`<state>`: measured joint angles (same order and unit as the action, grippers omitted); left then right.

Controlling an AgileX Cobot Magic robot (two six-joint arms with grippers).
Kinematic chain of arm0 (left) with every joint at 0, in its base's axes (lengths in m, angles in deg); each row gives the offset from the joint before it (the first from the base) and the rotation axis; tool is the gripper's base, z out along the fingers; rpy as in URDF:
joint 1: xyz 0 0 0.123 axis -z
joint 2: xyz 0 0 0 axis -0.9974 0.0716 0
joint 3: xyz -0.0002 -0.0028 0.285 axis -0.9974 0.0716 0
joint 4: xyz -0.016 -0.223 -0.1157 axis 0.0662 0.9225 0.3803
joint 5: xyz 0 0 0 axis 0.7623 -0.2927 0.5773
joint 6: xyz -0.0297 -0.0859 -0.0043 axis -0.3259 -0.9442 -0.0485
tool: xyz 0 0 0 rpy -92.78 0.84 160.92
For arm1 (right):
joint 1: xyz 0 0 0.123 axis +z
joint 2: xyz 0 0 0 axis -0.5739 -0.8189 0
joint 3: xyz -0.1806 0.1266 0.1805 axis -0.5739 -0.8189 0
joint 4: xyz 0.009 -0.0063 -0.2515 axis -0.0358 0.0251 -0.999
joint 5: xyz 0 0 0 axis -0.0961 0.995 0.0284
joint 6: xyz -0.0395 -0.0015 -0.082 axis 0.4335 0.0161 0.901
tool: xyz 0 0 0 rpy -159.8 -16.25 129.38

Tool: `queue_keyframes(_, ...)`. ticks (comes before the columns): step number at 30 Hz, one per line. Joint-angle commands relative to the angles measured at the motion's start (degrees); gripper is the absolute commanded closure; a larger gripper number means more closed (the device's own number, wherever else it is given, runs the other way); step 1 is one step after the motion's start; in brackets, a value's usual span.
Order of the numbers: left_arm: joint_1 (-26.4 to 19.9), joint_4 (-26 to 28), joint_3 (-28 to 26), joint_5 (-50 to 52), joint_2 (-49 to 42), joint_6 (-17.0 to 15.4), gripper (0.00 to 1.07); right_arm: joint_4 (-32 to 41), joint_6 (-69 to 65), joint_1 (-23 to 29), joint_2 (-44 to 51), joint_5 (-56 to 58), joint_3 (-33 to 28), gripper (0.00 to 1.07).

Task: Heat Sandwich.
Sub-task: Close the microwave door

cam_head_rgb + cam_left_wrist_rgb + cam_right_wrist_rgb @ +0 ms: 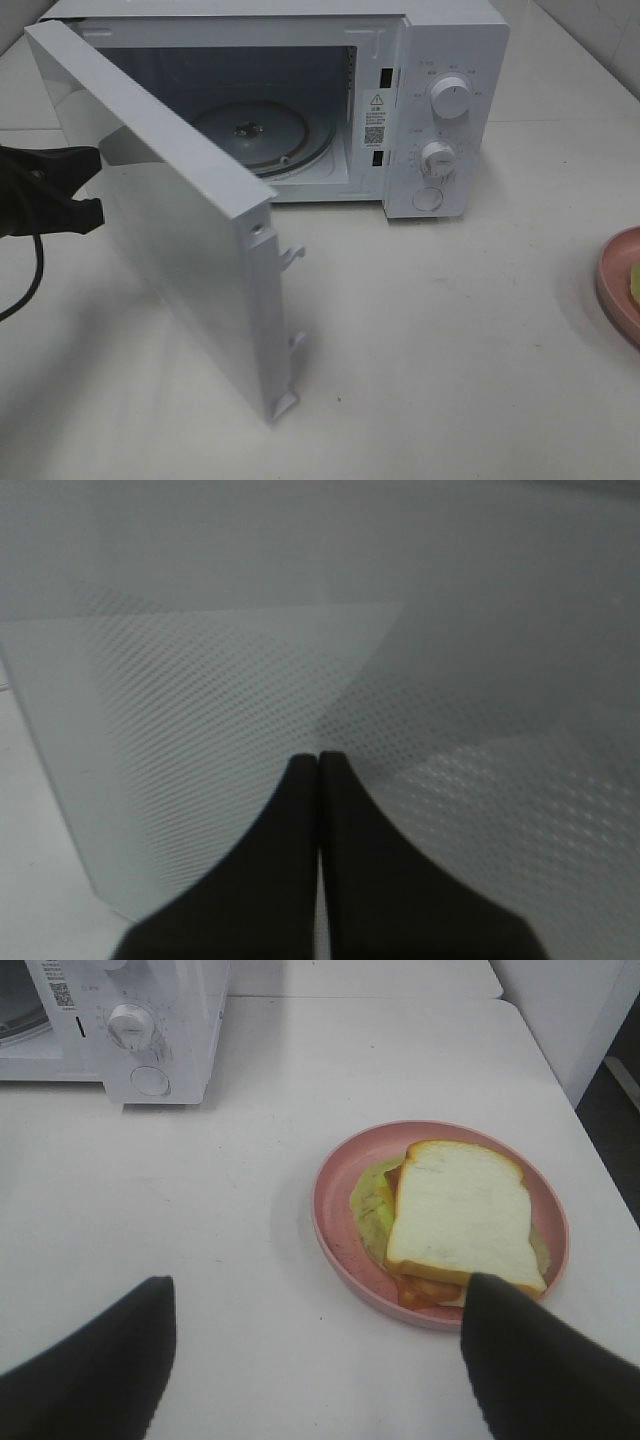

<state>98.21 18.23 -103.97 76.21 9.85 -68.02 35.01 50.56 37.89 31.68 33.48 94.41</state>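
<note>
Standing open: the microwave (430, 110) sat at twelve o'clock on the table (430, 350), and its door (190, 250) was swung wide toward seven o'clock, so the glass turntable (262, 135) lay bare.
Left gripper (318, 770): fingers pressed together, tips just at the door's dotted window, most likely placed there to push or steady the door; the exterior high view showed it at nine o'clock beside the door, though whether it touched the panel could not be told.
Right gripper (320, 1360): fingers spread wide, empty, hovering near the pink plate (335, 1210), a stance suited to having let go of the food.
Sandwich (455, 1220): resting on the plate at three o'clock, white bread on top, green and orange filling showing at its side, well apart from the oven.
Step judged: sandwich already back on the plate, door now being pushed shut.
</note>
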Motion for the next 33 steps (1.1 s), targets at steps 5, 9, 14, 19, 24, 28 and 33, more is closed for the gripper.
queue_keyframes(5,5.3,6.1,-3.3,0.8,1.9,1.8,1.07,0.1,0.6,-0.2,1.7,-0.1,0.0,0.32)
queue_keyframes(9,7.8,9.5,-5.7,-1.3,3.2,1.8,1.07,0.1,0.6,-0.2,1.7,-0.1,0.0,0.32)
queue_keyframes(14,10.7,10.6,-9.5,-3.8,5.0,2.0,1.07,0.1,0.6,-0.2,1.7,-0.1,0.0,0.32)
queue_keyframes(19,13.5,11.8,-14.0,-6.4,7.5,2.0,1.07,0.1,0.6,-0.2,1.7,-0.1,0.0,0.32)
queue_keyframes(24,16.8,16.6,-19.0,-9.9,10.0,3.3,1.07,0.1,0.6,-0.2,1.7,-0.1,0.0,0.32)
queue_keyframes(28,19.2,19.8,-22.7,-12.3,11.9,5.6,1.07,0.1,0.6,-0.2,1.7,-0.1,0.0,0.32)
queue_keyframes(33,21.7,23.4,-26.8,-14.0,13.6,8.5,1.07,0.1,0.6,-0.2,1.7,-0.1,0.0,0.32)
